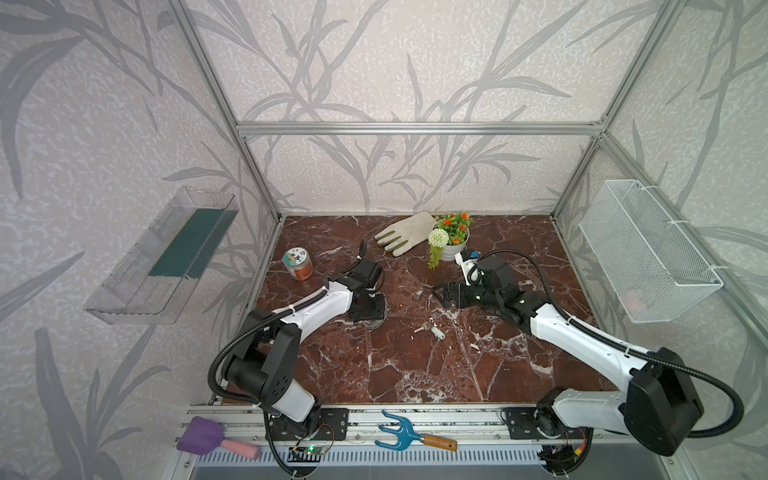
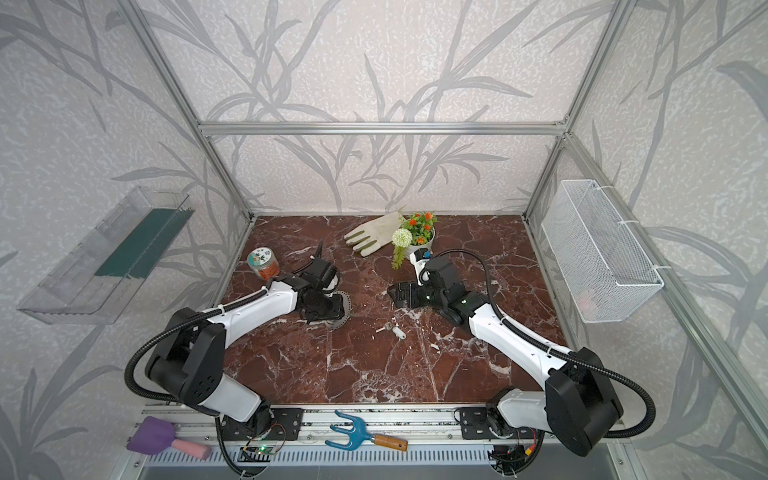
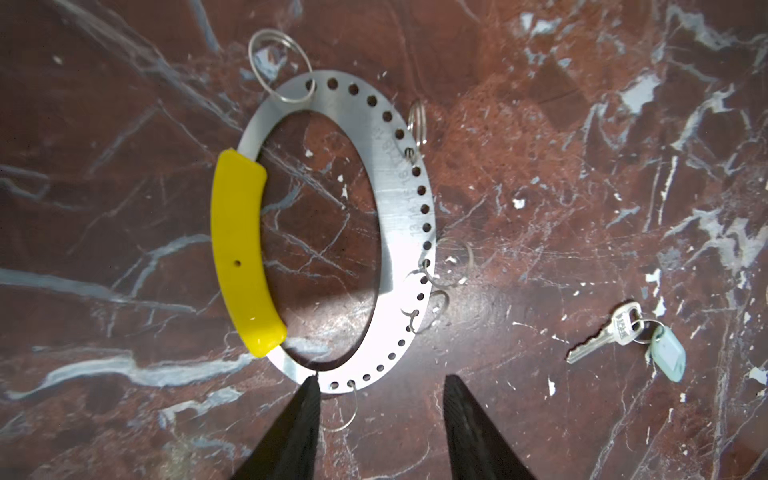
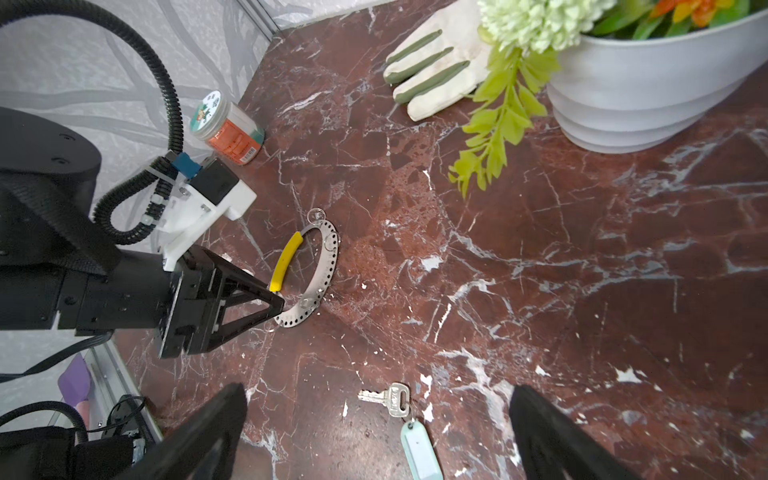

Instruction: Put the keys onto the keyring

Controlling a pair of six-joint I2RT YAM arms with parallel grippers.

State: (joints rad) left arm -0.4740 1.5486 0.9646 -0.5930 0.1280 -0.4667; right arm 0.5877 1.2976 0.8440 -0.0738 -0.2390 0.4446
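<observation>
The keyring (image 3: 401,195) is a flat grey metal hoop with holes, small split rings and a yellow sleeve (image 3: 239,253), and it lies flat on the marble. In both top views my left gripper (image 1: 365,311) covers most of it. My left gripper (image 3: 381,378) is open, one fingertip (image 3: 309,390) at the hoop's near edge and a small split ring between the fingers. The keys (image 4: 392,401), one silvery key with a pale tag (image 4: 419,451), lie on the table (image 1: 430,329). My right gripper (image 4: 378,388) hangs wide open above them, holding nothing.
A white glove (image 1: 405,237) and a flower pot (image 1: 453,245) stand at the back. A patterned tin (image 1: 297,264) sits at the back left. A wire basket (image 1: 648,253) and a clear tray (image 1: 166,257) hang on the side walls. A blue rake (image 1: 411,434) lies on the front rail.
</observation>
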